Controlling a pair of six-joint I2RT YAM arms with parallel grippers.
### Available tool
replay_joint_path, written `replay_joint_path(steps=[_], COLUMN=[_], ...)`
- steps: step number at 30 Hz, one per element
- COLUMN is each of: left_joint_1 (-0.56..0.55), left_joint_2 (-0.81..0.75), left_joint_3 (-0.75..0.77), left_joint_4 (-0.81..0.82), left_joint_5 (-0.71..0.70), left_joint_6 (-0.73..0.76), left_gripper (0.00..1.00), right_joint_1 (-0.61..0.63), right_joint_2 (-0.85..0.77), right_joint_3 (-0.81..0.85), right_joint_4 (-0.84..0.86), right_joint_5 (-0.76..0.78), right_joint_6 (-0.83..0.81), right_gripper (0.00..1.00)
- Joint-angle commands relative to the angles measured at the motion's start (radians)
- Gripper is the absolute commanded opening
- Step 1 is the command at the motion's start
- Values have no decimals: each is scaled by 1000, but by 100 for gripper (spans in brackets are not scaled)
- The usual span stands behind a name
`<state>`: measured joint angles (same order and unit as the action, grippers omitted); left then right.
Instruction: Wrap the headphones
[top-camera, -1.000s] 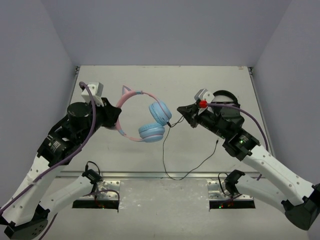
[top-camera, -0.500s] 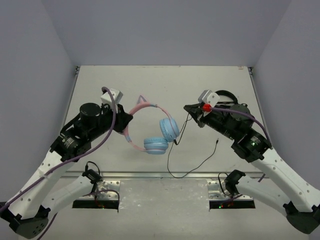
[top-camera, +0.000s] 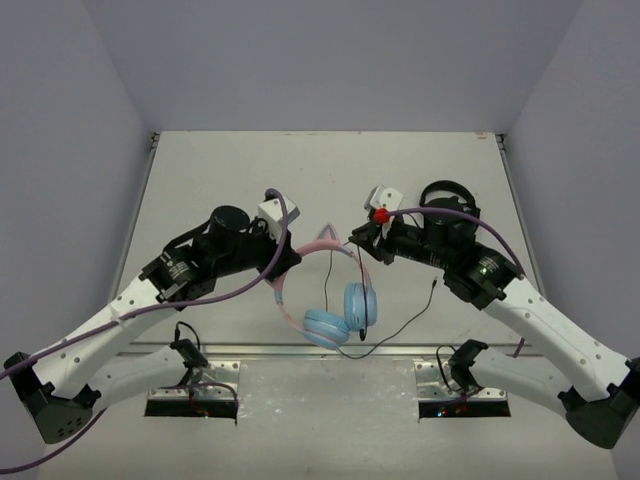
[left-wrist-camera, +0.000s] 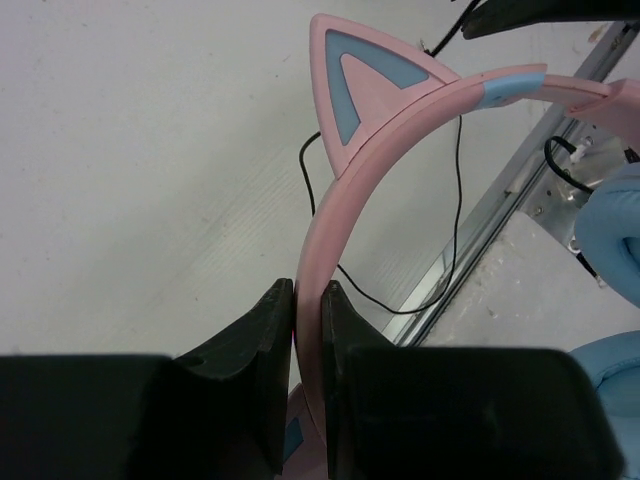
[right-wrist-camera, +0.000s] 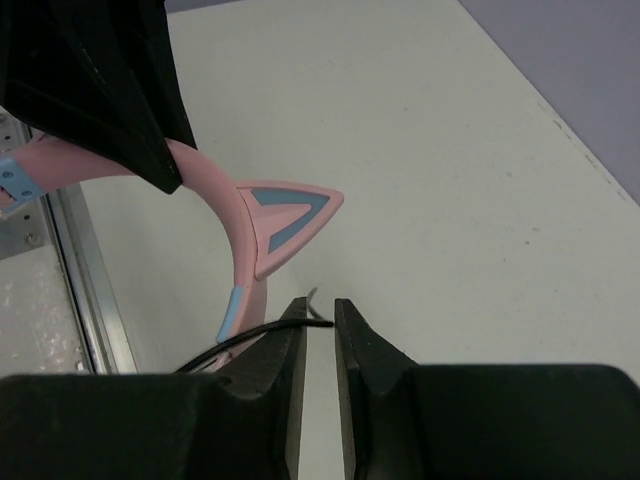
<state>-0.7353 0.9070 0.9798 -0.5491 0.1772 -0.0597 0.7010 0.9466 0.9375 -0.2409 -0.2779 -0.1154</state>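
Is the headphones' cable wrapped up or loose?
Loose: the black cable runs up to the right gripper's fingertips, with no turns around the pink headband.

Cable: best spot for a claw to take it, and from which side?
The slack stretch lying on the table, short of the plug; probably from above, jaws across the run. It lies flat and clear of the headphones.
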Motion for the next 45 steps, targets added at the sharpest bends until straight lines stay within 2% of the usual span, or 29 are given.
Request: replay_joint_path(steps=[1, 8, 16, 17, 19, 21, 27, 29, 37, 38, 39, 45], left_joint_1=[-18, -18, -18, -18, -18, -18, -18, -18, -18, -18, -18, -18], left_joint_2=[4, 3, -5, -11, -17, -29, -42, -40, -80, -94, -99, -114], left_joint_3=[13, 69, 86, 91, 97, 117, 190, 223, 235, 235, 235, 269], left_joint_4=[95, 100, 84, 83, 72, 63, 0, -14, 34, 55, 64, 95], left_joint_5=[71, 116, 134, 121, 99, 70, 41, 21, -21, -34, -39, -74], left_joint_6=[20, 11, 9, 9, 0, -11, -23, -34, -132, -147, -172, -252], left_gripper=[0, 0, 1, 0, 0, 0, 0, 0, 0, 0, 0, 0], right_joint_1=[-1, -1, -1, -1, -1, -1, -5, -5, -5, -5, -5, -5], right_joint_2=[-8, -17, -52, -54, -52, -60, -52, -49, -28, -26, -25, 15], right_joint_3=[-43, -107, -186, -189, -201, -222, -250, -256, -270, -270, -276, -281], right_joint_4=[92, 155, 235, 235, 235, 265, 287, 299, 360, 365, 371, 475], right_joint_5=[12, 22, 78, 75, 46, 22, 42, -7, -30, -36, -40, -105], right_joint_6=[39, 108, 177, 180, 187, 200, 197, 212, 275, 279, 283, 318], right_gripper=[19, 2, 2, 5, 19, 37, 49, 60, 70, 73, 82, 86])
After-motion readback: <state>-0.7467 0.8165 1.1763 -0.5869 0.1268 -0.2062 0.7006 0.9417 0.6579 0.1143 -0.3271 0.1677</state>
